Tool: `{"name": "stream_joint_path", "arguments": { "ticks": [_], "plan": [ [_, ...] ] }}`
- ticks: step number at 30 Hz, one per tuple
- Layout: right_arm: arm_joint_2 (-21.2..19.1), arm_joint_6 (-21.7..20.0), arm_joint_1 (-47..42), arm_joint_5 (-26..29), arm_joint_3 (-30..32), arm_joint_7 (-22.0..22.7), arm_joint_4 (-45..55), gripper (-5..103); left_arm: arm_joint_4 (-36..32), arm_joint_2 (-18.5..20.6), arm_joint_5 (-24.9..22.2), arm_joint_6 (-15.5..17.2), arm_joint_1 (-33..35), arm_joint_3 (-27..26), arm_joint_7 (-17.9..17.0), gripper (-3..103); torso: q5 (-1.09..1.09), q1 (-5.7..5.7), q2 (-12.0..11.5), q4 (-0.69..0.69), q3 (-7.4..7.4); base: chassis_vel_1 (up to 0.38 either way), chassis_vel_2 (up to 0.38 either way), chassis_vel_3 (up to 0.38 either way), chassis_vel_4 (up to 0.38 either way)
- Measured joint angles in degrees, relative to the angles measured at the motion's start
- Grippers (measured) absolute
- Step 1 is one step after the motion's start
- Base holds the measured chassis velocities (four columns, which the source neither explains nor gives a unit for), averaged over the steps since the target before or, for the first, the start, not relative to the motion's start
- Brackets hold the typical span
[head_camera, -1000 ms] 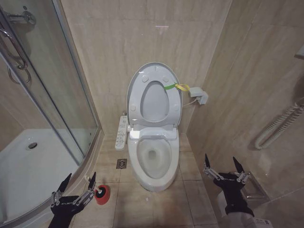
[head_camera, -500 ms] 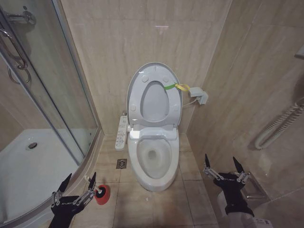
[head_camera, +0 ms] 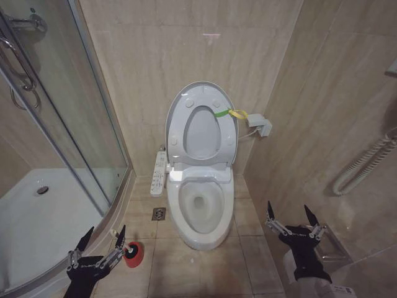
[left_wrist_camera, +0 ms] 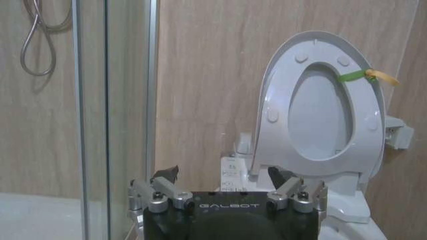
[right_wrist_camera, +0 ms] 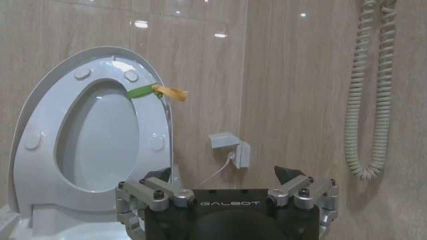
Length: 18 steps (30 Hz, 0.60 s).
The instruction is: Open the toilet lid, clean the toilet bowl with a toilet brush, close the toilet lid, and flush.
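Observation:
The toilet lid (head_camera: 201, 131) stands upright against the back wall with the ring seat raised against it; a yellow-green strap (head_camera: 231, 113) hangs from its edge. Below it the white toilet bowl (head_camera: 200, 205) lies open. The toilet brush's white handle (head_camera: 116, 236) sticks up from its red holder cup (head_camera: 133, 253) on the floor left of the bowl. My left gripper (head_camera: 105, 231) hovers open just left of the cup, holding nothing. My right gripper (head_camera: 287, 208) is open and low, to the right of the bowl. The lid (left_wrist_camera: 320, 115) (right_wrist_camera: 100, 135) also rises beyond each open gripper (left_wrist_camera: 221, 175) (right_wrist_camera: 220, 175).
A curved glass shower enclosure (head_camera: 62, 124) bounds the left side. A long white button panel (head_camera: 159, 172) sits left of the toilet and a floor drain (head_camera: 159, 213) lies below it. A small wall box (head_camera: 260, 125) and a coiled hose (head_camera: 363, 164) hang on the right wall.

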Motion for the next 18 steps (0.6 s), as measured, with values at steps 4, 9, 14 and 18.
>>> {"name": "stream_joint_path", "arguments": {
  "ticks": [4,9,14,18],
  "plan": [
    [0.0,0.0,0.0,0.0,0.0,0.0,0.0,100,0.0,0.0,0.0,0.0,0.0,0.0,0.0,92,0.00,0.00,0.0,0.00,0.00,0.000,0.000,0.000,0.000],
    [0.0,0.0,0.0,0.0,0.0,0.0,0.0,100,0.0,0.0,0.0,0.0,0.0,0.0,0.0,92,0.00,0.00,0.0,0.00,0.00,0.000,0.000,0.000,0.000],
    [0.0,0.0,0.0,0.0,0.0,0.0,0.0,100,0.0,0.0,0.0,0.0,0.0,0.0,0.0,92,0.00,0.00,0.0,0.00,0.00,0.000,0.000,0.000,0.000],
    [0.0,0.0,0.0,0.0,0.0,0.0,0.0,100,0.0,0.0,0.0,0.0,0.0,0.0,0.0,92,0.00,0.00,0.0,0.00,0.00,0.000,0.000,0.000,0.000]
  ]
}}
